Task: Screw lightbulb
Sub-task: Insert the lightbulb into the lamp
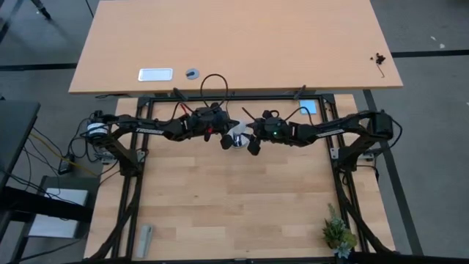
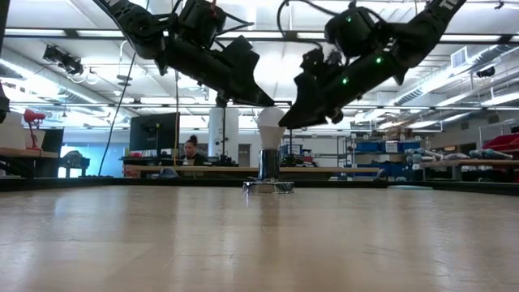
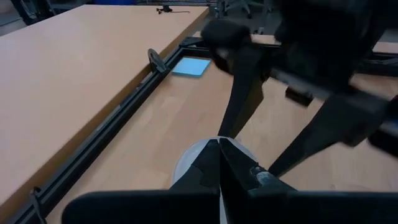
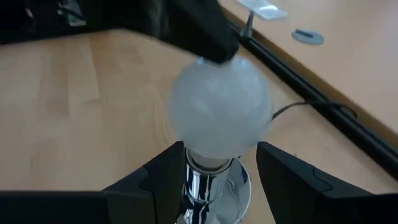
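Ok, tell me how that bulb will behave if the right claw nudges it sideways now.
The bulb stands upright in the shiny socket, so it would probably resist rolling. Its round frosted surface looks smooth, likely slippery. The tall stack on a narrow base might tip, though the left claw resting on top may steady it.

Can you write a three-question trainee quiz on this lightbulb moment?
1. True or false: the lightbulb lies flat on the table.
2. Which hand has its fingers either side of the neck of the bulb? A) left hand B) right hand
3. Fill in: the left hand's closed tip rests against the bulb's ____.

Key: 1 false, it stands upright in the socket base; 2 B, fingers apart; 3 top.
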Controlling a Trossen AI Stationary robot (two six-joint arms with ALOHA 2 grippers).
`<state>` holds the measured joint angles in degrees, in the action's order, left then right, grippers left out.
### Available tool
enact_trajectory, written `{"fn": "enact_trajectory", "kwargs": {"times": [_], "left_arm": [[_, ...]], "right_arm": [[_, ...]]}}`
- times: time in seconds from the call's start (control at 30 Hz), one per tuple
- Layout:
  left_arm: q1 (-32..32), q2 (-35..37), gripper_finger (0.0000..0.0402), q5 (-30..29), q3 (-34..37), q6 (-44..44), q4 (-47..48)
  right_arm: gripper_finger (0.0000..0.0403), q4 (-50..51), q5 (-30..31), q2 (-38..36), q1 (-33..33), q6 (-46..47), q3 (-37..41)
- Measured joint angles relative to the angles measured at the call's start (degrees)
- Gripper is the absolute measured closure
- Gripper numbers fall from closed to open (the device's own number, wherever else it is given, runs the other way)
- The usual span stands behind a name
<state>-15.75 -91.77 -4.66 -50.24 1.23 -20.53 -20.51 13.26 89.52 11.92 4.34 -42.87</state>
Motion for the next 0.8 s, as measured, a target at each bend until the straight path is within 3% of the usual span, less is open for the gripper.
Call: {"fn": "enact_trajectory", "kwargs": {"times": [0.37,0.63,0.8], "left_arm": [[0.00,-0.02,0.0402,0.12,0.04,0.22,-0.10],[0.00,-0.02,0.0402,0.23,0.07,0.55,-0.09],[0.00,-0.02,0.0402,0.05,0.11,0.52,-0.01]], "right_arm": [[0.0212,-3.51,-1.05,-7.15,-0.34,-1.51,-0.09],[0.0241,-5.30,-7.09,-4.53,1.70,1.05,-0.09],[0.0252,-6.88,-7.19,-1.47,1.82,1.55,-0.09]]}}
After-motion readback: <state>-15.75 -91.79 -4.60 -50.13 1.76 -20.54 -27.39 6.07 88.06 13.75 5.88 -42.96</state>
